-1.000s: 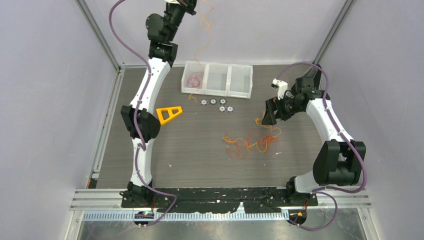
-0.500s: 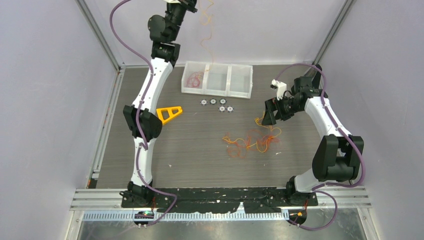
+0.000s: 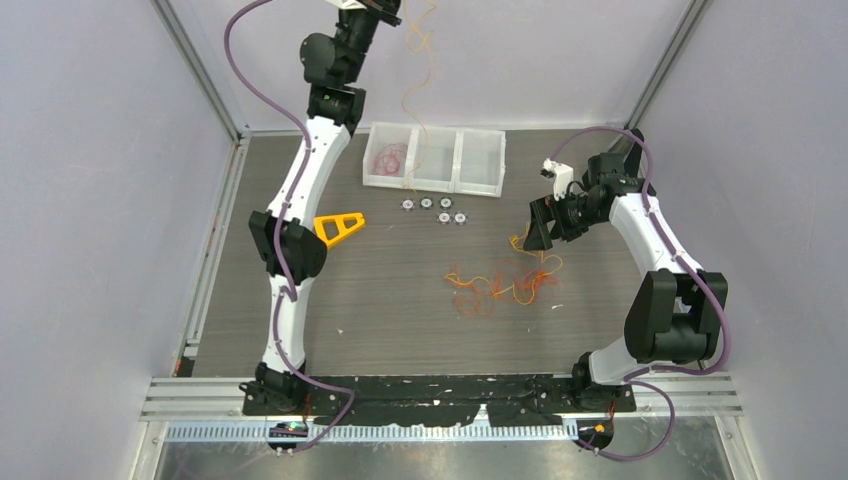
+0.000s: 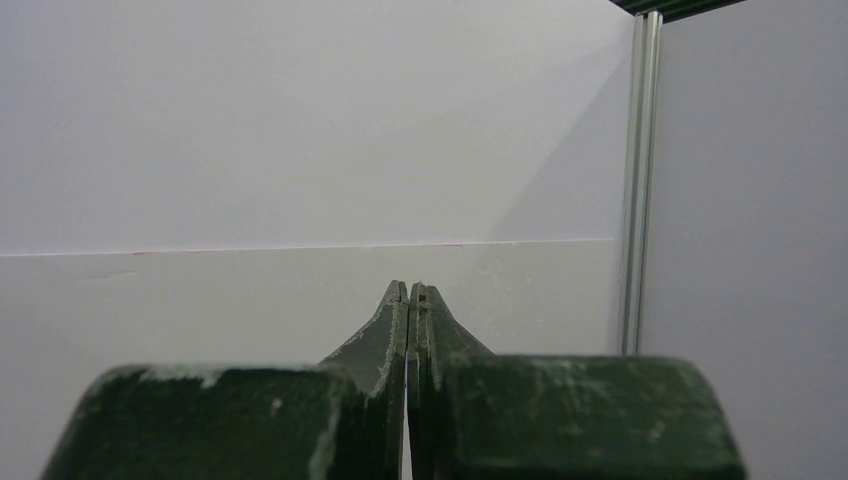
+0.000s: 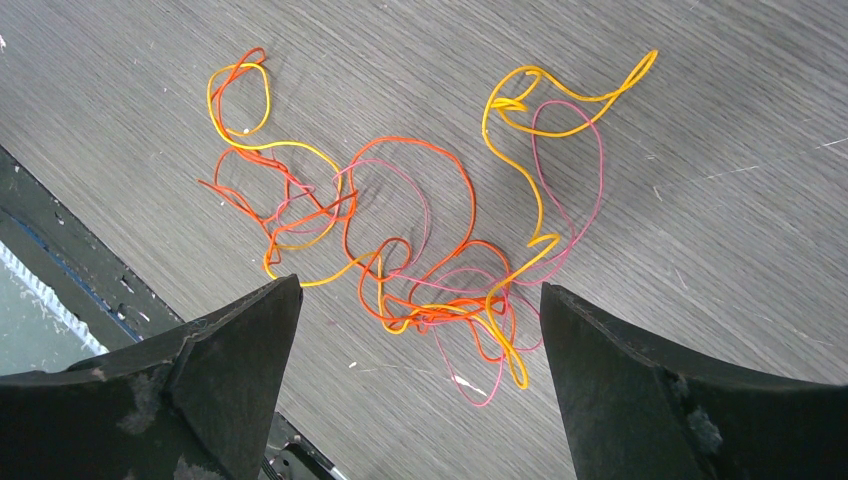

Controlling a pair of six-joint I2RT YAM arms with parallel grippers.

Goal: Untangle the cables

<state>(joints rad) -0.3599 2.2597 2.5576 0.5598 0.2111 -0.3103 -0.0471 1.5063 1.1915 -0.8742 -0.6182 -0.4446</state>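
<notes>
As cables lie tangled, discs sit near bins.

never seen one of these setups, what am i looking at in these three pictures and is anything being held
Two robot arms are bolted to the near edge of a table. The overhead picture shows both; the other two come from cameras on each wrist. The left claw is raised high and shut, apparently pinching a thin orange cable that dangles toward the white bins. The right claw is open, holding nothing, above a tangle of cables on the surface. A yellow triangular frame and small round parts also lie there.
</notes>
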